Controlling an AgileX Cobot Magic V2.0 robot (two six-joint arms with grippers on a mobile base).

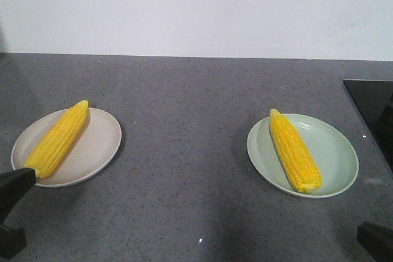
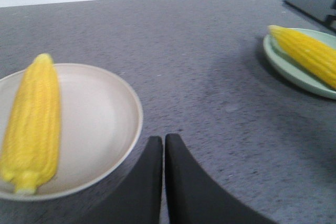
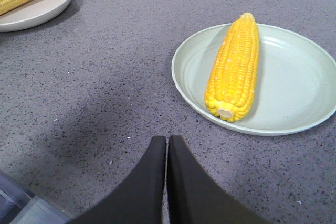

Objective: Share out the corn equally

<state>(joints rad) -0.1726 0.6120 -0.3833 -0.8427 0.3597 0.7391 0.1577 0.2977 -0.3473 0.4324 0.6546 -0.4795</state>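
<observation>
One cob (image 1: 57, 138) per plate, beige (image 1: 98, 145) and green (image 1: 331, 151); distribution looks complete. Left gripper (image 2: 164, 145) and right gripper (image 3: 167, 145) both pressed together, empty.

- Even, soft light from above; no harsh glare on the grey tabletop (image 1: 196, 151).
- Soft shadows spread across the tabletop's near part in the front view.
- The left wrist view is blurred; its cob (image 2: 31, 121) lacks kernel detail.
- The right wrist view is sharp, kernels crisp on its cob (image 3: 234, 66).
- A black panel (image 1: 374, 111) shows faint reflections.
</observation>
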